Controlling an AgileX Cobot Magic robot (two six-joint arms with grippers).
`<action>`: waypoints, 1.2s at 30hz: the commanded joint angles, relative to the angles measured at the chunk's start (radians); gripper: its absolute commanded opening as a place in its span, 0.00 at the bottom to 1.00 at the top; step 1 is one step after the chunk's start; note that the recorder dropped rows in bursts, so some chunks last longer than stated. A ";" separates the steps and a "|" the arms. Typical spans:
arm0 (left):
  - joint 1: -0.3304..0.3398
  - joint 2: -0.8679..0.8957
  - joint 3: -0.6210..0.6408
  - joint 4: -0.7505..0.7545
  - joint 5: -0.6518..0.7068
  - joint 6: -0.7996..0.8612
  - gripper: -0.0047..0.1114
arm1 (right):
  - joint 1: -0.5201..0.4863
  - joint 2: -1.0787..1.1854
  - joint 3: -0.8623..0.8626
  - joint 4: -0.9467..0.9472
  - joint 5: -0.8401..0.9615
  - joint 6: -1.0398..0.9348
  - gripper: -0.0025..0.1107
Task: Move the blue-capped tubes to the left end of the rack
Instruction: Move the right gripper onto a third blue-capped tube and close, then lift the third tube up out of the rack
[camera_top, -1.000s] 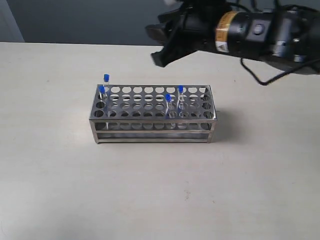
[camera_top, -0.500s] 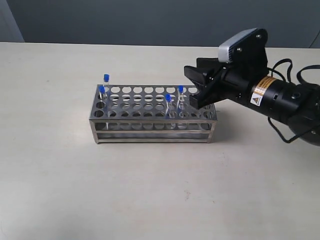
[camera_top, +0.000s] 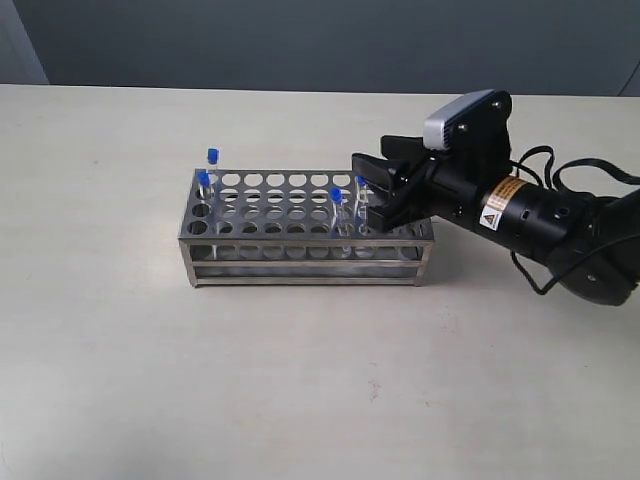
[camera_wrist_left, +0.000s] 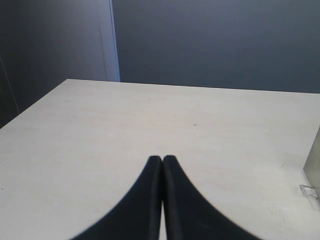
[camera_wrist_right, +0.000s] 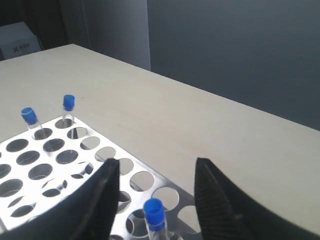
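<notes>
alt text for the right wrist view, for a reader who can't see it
An open black gripper hangs over a shiny metal rack, a blue-capped tube standing between its jaws, untouched. Two more blue-capped tubes stand at the rack's far end; the table is pale, the wall dark.

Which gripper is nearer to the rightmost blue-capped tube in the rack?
Right. The right gripper has its open jaws on either side of the rightmost blue-capped tube. The left gripper, shut, is above the table, outside the exterior view, away from the rack.
</notes>
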 joint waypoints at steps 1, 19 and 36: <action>-0.007 -0.004 0.003 -0.004 -0.003 -0.003 0.04 | -0.006 0.041 -0.052 0.002 0.027 -0.005 0.44; -0.007 -0.004 0.003 -0.004 -0.003 -0.003 0.04 | -0.002 0.143 -0.102 -0.046 0.051 0.076 0.44; -0.007 -0.004 0.003 -0.004 -0.003 -0.003 0.04 | -0.002 -0.016 -0.102 -0.060 0.123 0.125 0.02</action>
